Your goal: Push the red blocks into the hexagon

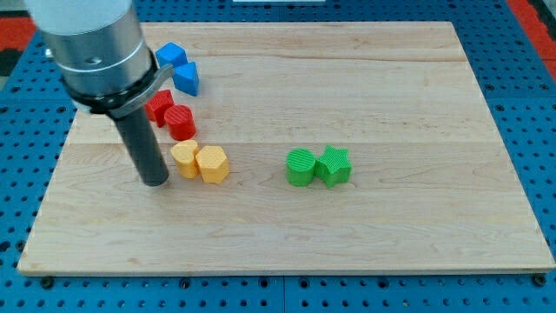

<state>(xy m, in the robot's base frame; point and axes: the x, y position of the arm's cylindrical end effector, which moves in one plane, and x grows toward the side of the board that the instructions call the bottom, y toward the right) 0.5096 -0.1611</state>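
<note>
pale wooden board (365, 87) is laid over a blue perforated surface (530, 78), and the small blocks are gathered on its left half and near its middle. the arm's grey cylindrical body (91, 43) is seen at the far left, with the dark rod dropping from it. no jaws are carried by the tool, so nothing can be spread, pressed together or pinched; only a plain rod is shown. my tip (155, 181) is set on the board just left of the yellow heart-like block (184, 160), with a thin gap apparently left between them. the yellow hexagon block (213, 163) is found touching the right side of that yellow block. the two red blocks are placed just beyond the yellow pair: the red cylinder-like block (181, 121) lies nearer the yellow ones, and the other red block (160, 106), its shape partly hidden by the rod's clamp, is touching it on the far left. further back, two blue blocks are seen, one (171, 56) behind the other (186, 77), shapes not clearly made out. well to the right, a green cylinder block (301, 167) and a green star block (334, 165) are set side by side, touching.
</note>
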